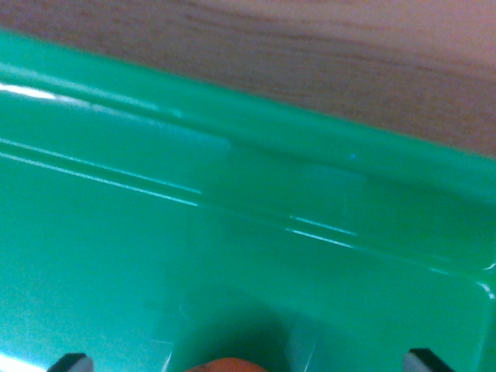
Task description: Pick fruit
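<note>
The wrist view is filled by a green plastic tray (pixel 232 194), seen from very close and blurred. A sliver of an orange-red fruit (pixel 226 364) shows at the bottom edge, lying on the tray floor. My gripper (pixel 249 361) hangs just over it. Only the two dark fingertips (pixel 71 362) show, one at each bottom corner, set wide apart on either side of the fruit. Most of the fruit is cut off by the frame.
The tray's raised rim (pixel 256 124) runs slantwise across the upper part of the view. Beyond it lies a wooden tabletop (pixel 333 54).
</note>
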